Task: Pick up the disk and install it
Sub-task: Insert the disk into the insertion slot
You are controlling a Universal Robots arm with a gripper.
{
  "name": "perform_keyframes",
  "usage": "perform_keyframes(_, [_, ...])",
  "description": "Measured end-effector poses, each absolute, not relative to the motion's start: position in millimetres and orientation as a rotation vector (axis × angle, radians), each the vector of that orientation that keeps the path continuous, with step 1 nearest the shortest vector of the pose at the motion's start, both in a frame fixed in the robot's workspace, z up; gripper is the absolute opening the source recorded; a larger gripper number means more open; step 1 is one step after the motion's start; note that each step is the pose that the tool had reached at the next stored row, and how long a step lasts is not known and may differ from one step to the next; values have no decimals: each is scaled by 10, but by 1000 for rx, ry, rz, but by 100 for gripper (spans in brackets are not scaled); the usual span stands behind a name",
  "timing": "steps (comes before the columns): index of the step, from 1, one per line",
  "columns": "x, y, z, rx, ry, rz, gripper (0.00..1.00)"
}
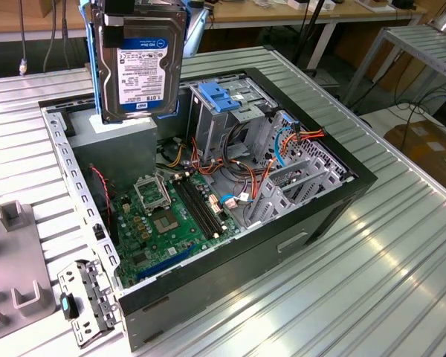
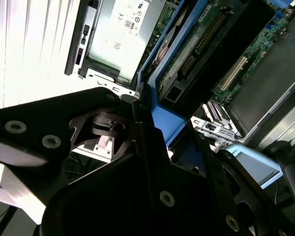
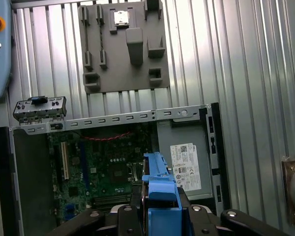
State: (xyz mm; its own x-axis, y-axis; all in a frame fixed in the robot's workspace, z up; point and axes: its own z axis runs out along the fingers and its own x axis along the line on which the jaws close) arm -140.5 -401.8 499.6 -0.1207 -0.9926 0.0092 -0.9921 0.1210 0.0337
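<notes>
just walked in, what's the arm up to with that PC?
The arm's gripper is shut on the disk, a hard drive in a blue carrier. It holds the disk upright in the air over the open computer case, above the end with the grey power supply. The disk is not yet in the drive cage, the one with the blue latch on top. The case lies on its side on the ribbed metal table, motherboard exposed.
</notes>
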Motion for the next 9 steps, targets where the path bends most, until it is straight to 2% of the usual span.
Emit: perform_keyframes(9, [-1405,-4077,4996,2063,-2330,-30,37])
